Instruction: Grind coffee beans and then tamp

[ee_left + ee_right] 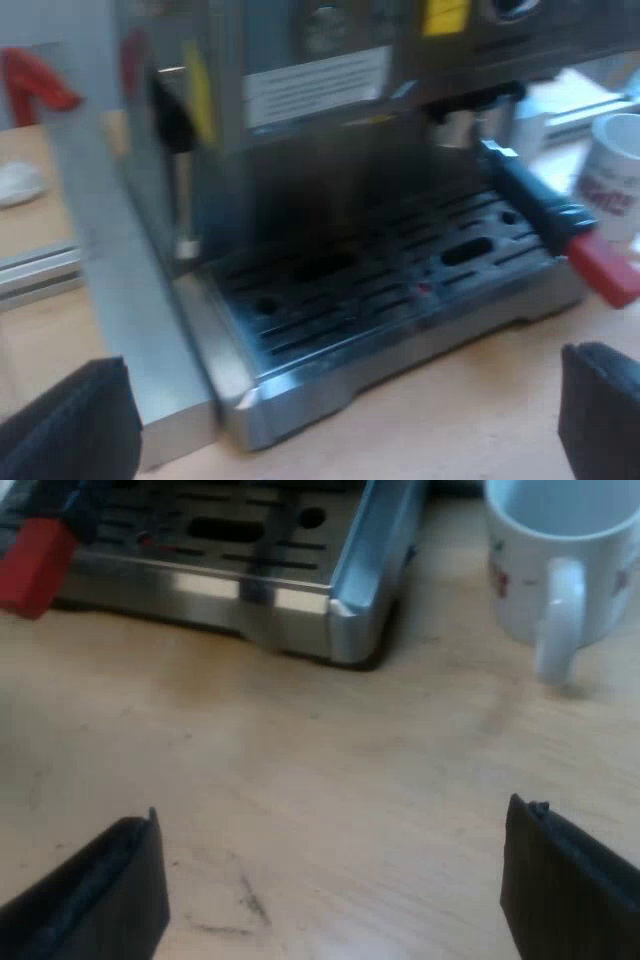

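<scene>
Left wrist view shows the handle (530, 197); my left gripper (345, 365) and right gripper (332, 820) are released; I should grasp it squarely.

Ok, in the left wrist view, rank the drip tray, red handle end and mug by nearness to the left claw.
1. Drip tray, straight ahead of the left claw.
2. Red handle end, at the tray's corner.
3. Mug, beyond the handle.
</scene>
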Action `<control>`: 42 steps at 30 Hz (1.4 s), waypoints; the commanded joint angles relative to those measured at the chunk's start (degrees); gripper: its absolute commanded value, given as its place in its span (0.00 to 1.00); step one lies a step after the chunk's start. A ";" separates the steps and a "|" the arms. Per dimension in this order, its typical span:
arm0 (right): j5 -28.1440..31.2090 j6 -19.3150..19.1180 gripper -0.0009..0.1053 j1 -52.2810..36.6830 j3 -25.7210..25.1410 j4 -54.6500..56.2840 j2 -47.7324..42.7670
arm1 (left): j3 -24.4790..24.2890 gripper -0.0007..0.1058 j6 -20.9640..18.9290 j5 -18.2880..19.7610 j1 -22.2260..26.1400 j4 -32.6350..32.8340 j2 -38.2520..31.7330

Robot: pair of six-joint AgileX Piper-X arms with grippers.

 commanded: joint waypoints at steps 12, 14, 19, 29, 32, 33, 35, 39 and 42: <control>-6.18 -4.24 0.68 10.48 -3.91 -2.79 11.06 | -0.75 0.81 4.77 8.44 -16.42 -5.74 10.86; -6.18 -5.44 0.68 12.53 -3.91 -4.33 11.88 | -0.24 0.81 4.89 11.46 -18.05 -7.66 12.68; -5.13 -6.56 0.68 18.31 -3.91 -7.88 13.91 | 3.26 0.81 4.88 14.07 -21.93 -15.25 15.68; 7.78 -2.85 0.68 30.54 -0.76 -16.18 14.87 | 14.09 0.81 4.88 14.06 -24.97 -30.27 16.41; 10.96 1.47 0.68 34.54 2.54 -21.40 14.87 | 16.95 0.81 4.88 14.06 -24.97 -32.92 16.41; 12.83 2.25 0.68 36.33 4.12 -23.59 14.87 | 18.31 0.81 4.88 14.06 -24.97 -34.43 16.41; 16.41 3.37 0.68 38.82 6.51 -27.07 14.87 | 20.16 0.81 4.75 14.06 -24.97 -36.40 16.41; 26.49 6.75 0.68 45.70 11.06 -34.13 14.87 | 22.60 0.81 3.13 14.06 -24.97 -37.80 16.41; 30.29 7.66 0.68 48.59 12.37 -36.31 14.87 | 22.88 0.81 2.51 14.06 -24.97 -37.78 16.41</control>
